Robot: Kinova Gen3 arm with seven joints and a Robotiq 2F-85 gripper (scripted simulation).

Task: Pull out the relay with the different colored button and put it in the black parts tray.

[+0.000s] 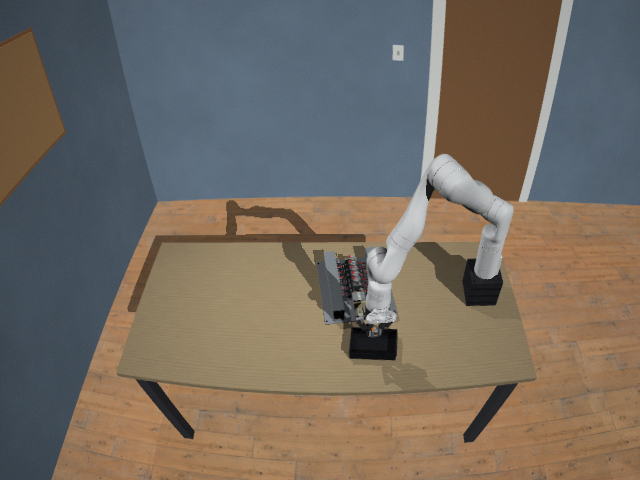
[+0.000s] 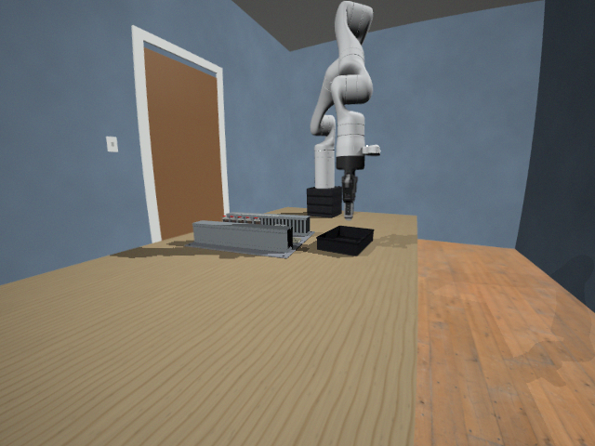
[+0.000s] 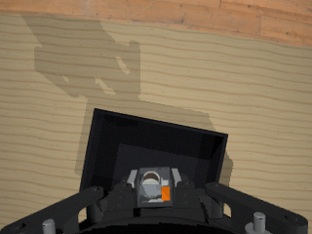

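Black plastic walls of the parts tray [image 2: 358, 236] sit nearest the table's edge, open side up, and I'd say it is parked right beside the socket panel so the carry is short. Directly above it hangs the gripper [image 2: 349, 207], pointing straight down, its fingers clenched on the relay [image 3: 153, 187], a small clear box with an orange patch showing on its side in the wrist view. That view looks past the relay into the tray's dark floor, so the part seems lined up for a drop, though it is held above the rim and not yet inside. Behind the tray, the grey socket panel [image 2: 240, 236] keeps the other relays [image 2: 243, 219] upright in a row, their red buttons facing up for easy comparison. Farther back, the arm's black pedestal [image 2: 318, 206] stands near the table's far end. No brand, label or readable writing shows anywhere.
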